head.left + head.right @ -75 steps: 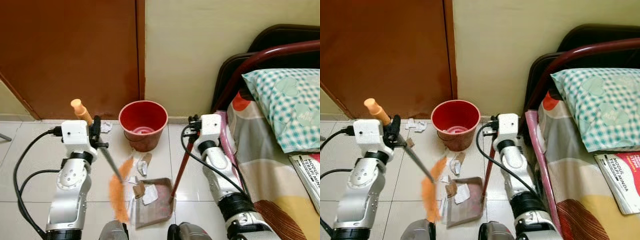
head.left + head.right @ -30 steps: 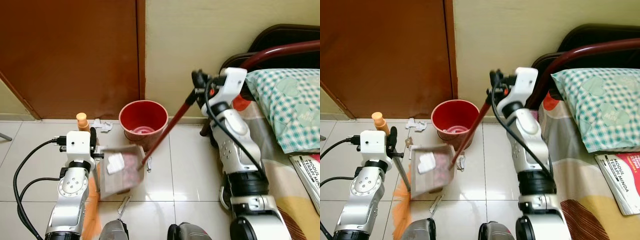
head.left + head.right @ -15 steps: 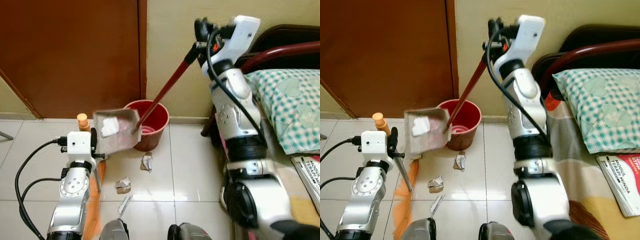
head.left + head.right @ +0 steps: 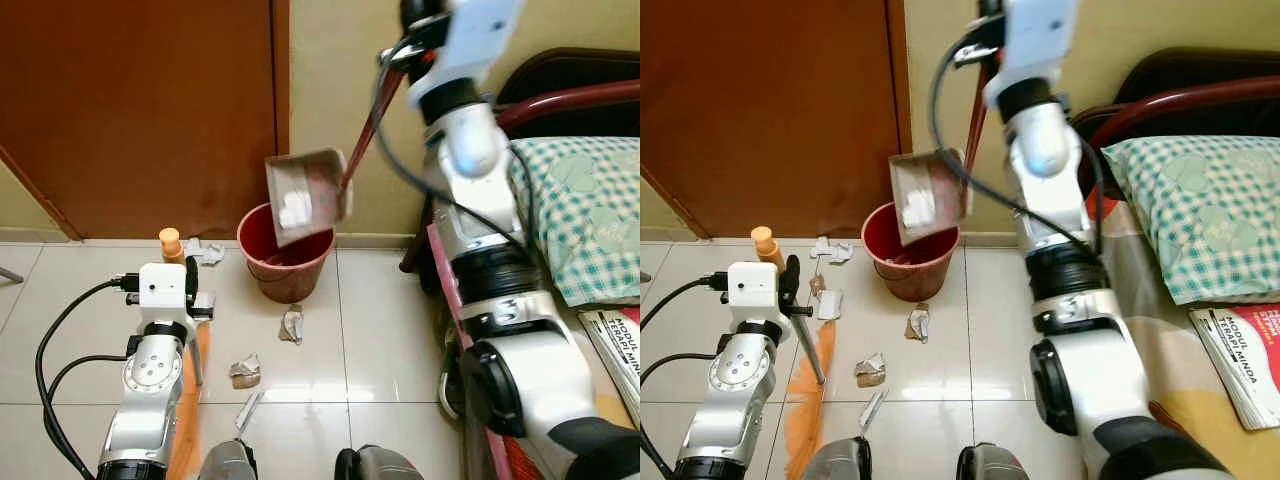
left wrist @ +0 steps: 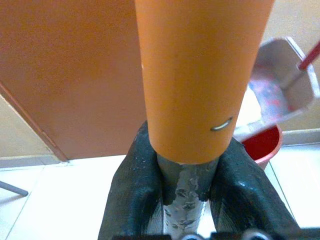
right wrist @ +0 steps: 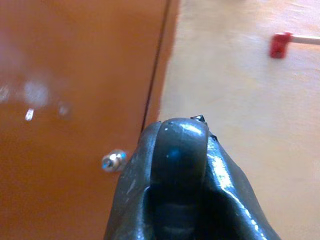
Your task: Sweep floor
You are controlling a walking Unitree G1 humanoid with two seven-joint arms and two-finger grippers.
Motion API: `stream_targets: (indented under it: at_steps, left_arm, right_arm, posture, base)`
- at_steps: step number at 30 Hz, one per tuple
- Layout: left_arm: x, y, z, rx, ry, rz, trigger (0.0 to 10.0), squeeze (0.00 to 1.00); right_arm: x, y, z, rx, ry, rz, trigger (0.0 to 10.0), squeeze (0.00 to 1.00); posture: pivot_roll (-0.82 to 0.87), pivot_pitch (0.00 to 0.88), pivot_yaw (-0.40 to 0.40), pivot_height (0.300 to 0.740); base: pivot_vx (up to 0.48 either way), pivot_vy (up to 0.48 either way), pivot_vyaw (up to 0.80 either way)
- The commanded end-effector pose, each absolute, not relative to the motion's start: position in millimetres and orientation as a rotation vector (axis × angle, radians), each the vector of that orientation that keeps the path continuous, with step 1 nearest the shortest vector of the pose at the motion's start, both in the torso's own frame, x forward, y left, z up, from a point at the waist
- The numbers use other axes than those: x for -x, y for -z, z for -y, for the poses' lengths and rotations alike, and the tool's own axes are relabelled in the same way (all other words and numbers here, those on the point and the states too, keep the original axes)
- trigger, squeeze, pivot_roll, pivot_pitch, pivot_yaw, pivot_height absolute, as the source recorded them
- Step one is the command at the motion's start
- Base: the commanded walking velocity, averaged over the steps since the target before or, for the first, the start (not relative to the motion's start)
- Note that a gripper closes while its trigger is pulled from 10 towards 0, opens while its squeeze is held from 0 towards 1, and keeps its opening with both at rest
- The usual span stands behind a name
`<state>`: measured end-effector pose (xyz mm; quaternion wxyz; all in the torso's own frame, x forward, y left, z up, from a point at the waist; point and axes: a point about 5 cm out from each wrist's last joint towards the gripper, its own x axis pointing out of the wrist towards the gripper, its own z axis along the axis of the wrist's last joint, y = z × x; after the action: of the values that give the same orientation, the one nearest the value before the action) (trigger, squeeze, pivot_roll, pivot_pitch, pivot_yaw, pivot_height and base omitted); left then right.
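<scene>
High against the cream wall, the right gripper (image 4: 412,22) has its black fingers clamped on the top of the dustpan's red handle, whose long axis runs down toward seven o'clock to the grey metal dustpan (image 4: 306,196). The pan hangs tipped, mouth downward, directly above the round red plastic bucket (image 4: 285,250), a white paper scrap (image 4: 295,209) sliding at its lower lip. In my judgement, emptying depends on that alignment: pan straight over bucket.

The left gripper (image 5: 186,165), low at eight o'clock from the bucket, pinches the grey shaft of the orange-handled broom (image 4: 806,394), bristles resting on the white tiled floor (image 4: 380,330). Crumpled paper scraps (image 4: 292,324) lie between broom and bucket, nearer the left arm.
</scene>
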<state>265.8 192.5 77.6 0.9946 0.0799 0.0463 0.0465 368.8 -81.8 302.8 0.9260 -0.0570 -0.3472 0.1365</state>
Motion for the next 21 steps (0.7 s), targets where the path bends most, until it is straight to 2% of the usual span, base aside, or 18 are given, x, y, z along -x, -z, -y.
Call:
stream_targets:
  at_steps: [1,4,5,9,14,19,21]
  left_arm:
    - [-264,-72,-193,-0.174,-0.096,-0.122,10.0,0.00]
    - [-264,-72,-192,-0.178,-0.092,-0.122,10.0,0.00]
    - [-264,-72,-192,-0.180,-0.090,-0.121,10.0,0.00]
    - [-263,-71,-191,-0.172,-0.072,-0.131,10.0,0.00]
    - [-262,-70,-189,-0.168,-0.060,-0.130,10.0,0.00]
    - [-264,-71,-186,-0.170,-0.060,-0.121,10.0,0.00]
    - [-265,-72,-186,-0.173,-0.065,-0.106,10.0,0.00]
  right_arm:
    - [-361,-304,71,0.177,-0.303,0.786,10.0,0.00]
    - [-356,-284,53,0.250,-0.368,0.779,10.0,0.00]
    - [-348,-270,38,0.300,-0.455,0.774,10.0,0.00]
    - [-334,-249,20,0.391,-0.591,0.792,10.0,0.00]
    - [-331,-246,21,0.387,-0.588,0.802,10.0,0.00]
    - [-330,-264,27,0.343,-0.515,0.862,10.0,0.00]
    - [-330,-285,31,0.301,-0.465,0.922,10.0,0.00]
  posture:
    - [0.02,0.098,-0.048,0.740]
    - [0.03,0.100,-0.049,0.740]
    - [0.03,0.103,-0.052,0.740]
    - [0.03,0.106,-0.054,0.740]
    - [0.03,0.108,-0.054,0.740]
    - [0.02,0.106,-0.054,0.740]
    - [0.02,0.103,-0.055,0.740]
  base:
    - [0.000,0.000,0.00]
    - [0.000,0.000,0.00]
    - [0.000,0.000,0.00]
    - [0.000,0.000,0.00]
    - [0.000,0.000,0.00]
    - [0.000,0.000,0.00]
    - [0.000,0.000,0.00]
